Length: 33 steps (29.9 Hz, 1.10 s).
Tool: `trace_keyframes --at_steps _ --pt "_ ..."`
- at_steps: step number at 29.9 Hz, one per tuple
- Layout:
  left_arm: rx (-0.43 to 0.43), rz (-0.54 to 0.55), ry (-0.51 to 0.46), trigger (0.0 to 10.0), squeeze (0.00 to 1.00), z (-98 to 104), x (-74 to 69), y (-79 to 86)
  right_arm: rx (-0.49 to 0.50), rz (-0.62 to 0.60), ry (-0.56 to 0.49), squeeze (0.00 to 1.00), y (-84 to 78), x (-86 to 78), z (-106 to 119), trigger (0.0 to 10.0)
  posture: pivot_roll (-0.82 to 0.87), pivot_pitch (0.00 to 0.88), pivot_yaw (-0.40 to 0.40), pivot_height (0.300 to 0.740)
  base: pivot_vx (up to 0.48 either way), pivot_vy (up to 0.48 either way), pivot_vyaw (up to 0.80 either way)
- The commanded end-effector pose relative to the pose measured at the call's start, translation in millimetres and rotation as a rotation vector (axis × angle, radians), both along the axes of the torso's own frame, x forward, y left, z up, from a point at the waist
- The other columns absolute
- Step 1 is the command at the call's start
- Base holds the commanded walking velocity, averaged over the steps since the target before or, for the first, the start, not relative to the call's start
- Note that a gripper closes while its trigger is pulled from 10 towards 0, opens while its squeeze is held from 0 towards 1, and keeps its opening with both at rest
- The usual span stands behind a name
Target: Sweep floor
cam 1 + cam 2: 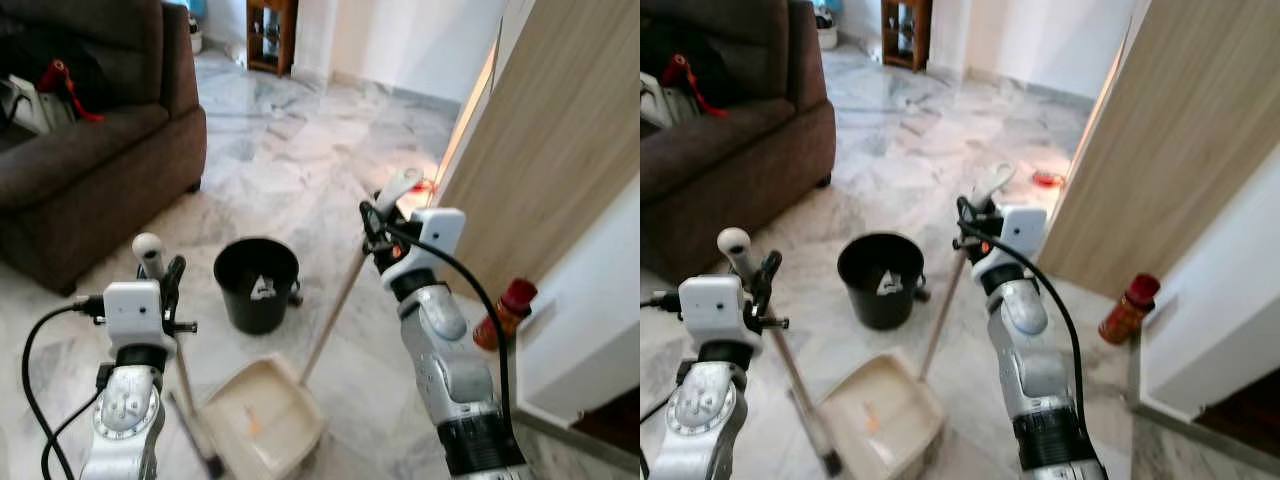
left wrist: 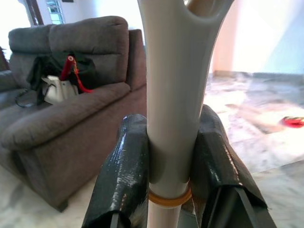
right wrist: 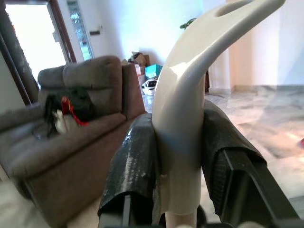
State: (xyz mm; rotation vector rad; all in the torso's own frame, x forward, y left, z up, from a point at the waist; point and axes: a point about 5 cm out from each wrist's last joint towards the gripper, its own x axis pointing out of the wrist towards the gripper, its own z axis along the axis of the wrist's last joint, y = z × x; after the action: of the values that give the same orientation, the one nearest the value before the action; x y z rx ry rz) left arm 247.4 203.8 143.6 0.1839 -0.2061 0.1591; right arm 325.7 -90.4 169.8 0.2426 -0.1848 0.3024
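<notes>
My left gripper (image 1: pixel 170 272) squeezes the broom (image 1: pixel 183 385), and my right gripper (image 1: pixel 385 228) squeezes the dustpan (image 1: pixel 262 418) handle. The pan is off the floor by the bin (image 1: pixel 256 283), so I think dirt gets tipped in next.

Open marble floor (image 1: pixel 290 170) ahead; black bucket (image 1: pixel 256 283) and sofa (image 1: pixel 90 150) obstruct.

black bucket (image 1: pixel 256 283), cream dustpan (image 1: pixel 264 415) with an orange speck, grey-veined white marble floor (image 1: pixel 290 150), dark brown sofa (image 1: pixel 90 150), red-capped amber bottle (image 1: pixel 503 313), pale wood door (image 1: pixel 560 130)
</notes>
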Motion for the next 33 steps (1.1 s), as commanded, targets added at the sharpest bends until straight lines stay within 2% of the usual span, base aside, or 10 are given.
trace_keyframes --at_steps 1,9,12,23,28,31,33 --pt "-0.016 -0.038 -0.055 10.0 0.0 10.6 1.9 -9.8 0.016 -0.026 -0.057 0.0 -8.6 0.6 12.9 10.0 0.03 0.028 -0.053 0.74 0.48 0.0 0.0" --pt "-0.014 -0.041 -0.088 10.0 0.0 21.9 2.0 -9.2 0.02 -0.018 -0.059 0.0 -6.8 0.2 13.5 10.0 0.03 0.029 -0.051 0.74 0.48 0.0 0.0" --pt "-0.014 -0.057 -0.122 10.0 0.0 31.4 3.8 -11.1 0.031 -0.046 -0.073 0.0 -11.0 1.1 16.5 10.0 0.03 0.029 -0.053 0.74 0.48 0.0 0.0" --pt "-0.028 -0.078 -0.115 10.0 0.0 28.8 3.4 -15.0 0.011 -0.06 -0.072 0.0 -15.0 3.1 15.1 10.0 0.03 0.023 -0.054 0.74 0.0 0.0 0.0" --pt "-0.04 -0.097 -0.093 10.0 0.0 26.0 2.1 -18.4 -0.03 -0.07 -0.07 0.0 -18.4 4.3 12.6 10.0 0.04 0.028 -0.06 0.74 0.0 0.0 0.0" --pt "-0.041 -0.097 -0.092 10.0 0.0 25.3 2.2 -18.9 -0.046 -0.086 -0.07 0.0 -21.4 5.1 12.4 10.0 0.03 0.029 -0.06 0.74 0.0 0.0 0.0" --pt "-0.043 -0.098 -0.093 10.0 0.0 25.2 2.3 -19.6 -0.039 -0.138 -0.094 0.0 -29.5 7.1 17.6 10.0 0.03 0.03 -0.058 0.74 0.0 0.0 0.0"
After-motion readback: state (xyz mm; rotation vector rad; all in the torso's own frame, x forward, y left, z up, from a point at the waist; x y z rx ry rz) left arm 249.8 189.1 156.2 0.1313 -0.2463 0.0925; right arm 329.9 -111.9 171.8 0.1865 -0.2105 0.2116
